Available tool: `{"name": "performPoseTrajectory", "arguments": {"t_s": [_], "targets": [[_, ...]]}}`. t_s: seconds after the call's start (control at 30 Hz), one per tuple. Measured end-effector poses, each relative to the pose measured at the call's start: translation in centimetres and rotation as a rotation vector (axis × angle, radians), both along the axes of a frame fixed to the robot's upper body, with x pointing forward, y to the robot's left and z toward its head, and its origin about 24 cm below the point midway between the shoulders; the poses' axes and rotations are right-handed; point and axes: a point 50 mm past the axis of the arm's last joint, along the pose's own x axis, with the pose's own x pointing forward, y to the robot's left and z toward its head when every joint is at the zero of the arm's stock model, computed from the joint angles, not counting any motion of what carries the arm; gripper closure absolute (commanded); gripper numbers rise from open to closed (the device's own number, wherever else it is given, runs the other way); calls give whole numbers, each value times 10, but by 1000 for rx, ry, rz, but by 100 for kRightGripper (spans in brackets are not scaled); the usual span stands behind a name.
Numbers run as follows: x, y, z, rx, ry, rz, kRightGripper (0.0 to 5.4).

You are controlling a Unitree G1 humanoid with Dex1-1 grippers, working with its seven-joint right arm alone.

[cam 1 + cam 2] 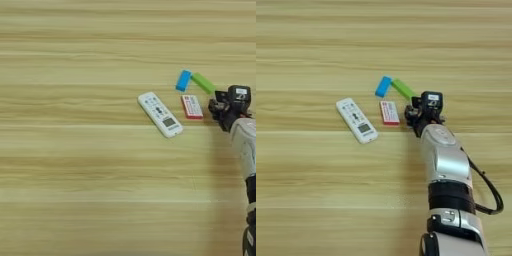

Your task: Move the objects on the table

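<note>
Three small pieces: blue block (383, 86) touching green block (403, 88), red white-labelled piece (389, 112); gripper (412, 111) grip unreadable

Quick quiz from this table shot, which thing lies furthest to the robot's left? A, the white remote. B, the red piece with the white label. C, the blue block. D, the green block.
A: the white remote sits left of the red piece, the blue block and the green block, with the right gripper just right of the red piece.
</note>
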Motion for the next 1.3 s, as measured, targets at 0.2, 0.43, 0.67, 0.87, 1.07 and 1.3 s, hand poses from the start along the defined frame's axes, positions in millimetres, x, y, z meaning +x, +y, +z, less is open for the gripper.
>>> {"name": "performPoseTrajectory", "arguments": {"t_s": [0.2,0.43,0.67,0.87,1.07,1.3], "targets": [[-2,-6,-6,2,36,-2,295],[-3,-5,-9,5,72,26,294],[-2,-5,-8,11,90,51,214],[-1,-5,-8,13,95,53,139],[-1,-4,-7,13,95,54,52],[0,-5,-5,-3,70,42,5]]}}
